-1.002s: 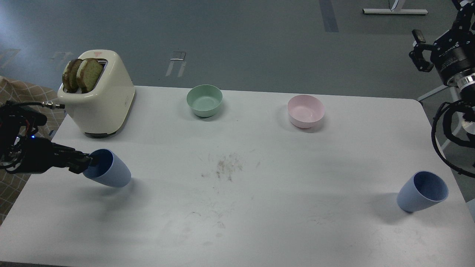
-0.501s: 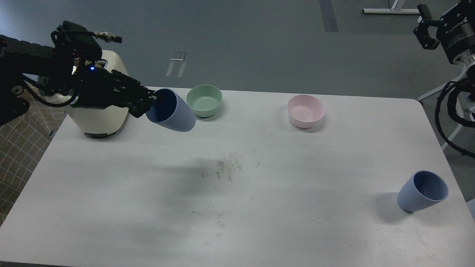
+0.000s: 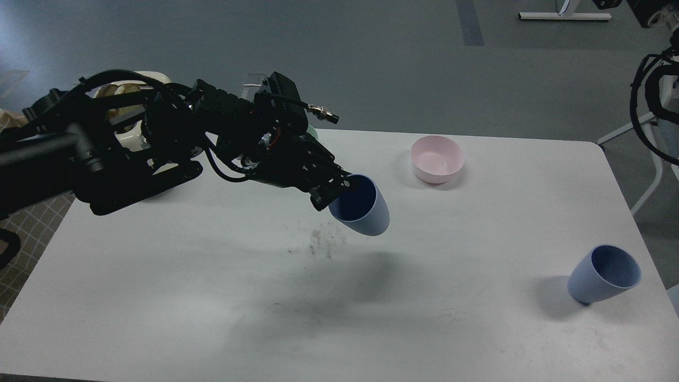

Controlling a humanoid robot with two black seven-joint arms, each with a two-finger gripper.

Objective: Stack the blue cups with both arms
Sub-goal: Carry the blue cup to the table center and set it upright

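Left end effector (image 3: 337, 192) grasps a tilted, matte periwinkle cup (image 3: 360, 212) by its rim.

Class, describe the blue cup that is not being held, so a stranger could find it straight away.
Start at the white table and go to its near right corner. There a blue cup stands alone on the tabletop. The other blue cup hangs in the air in the left hand, and the pink bowl sits further back.
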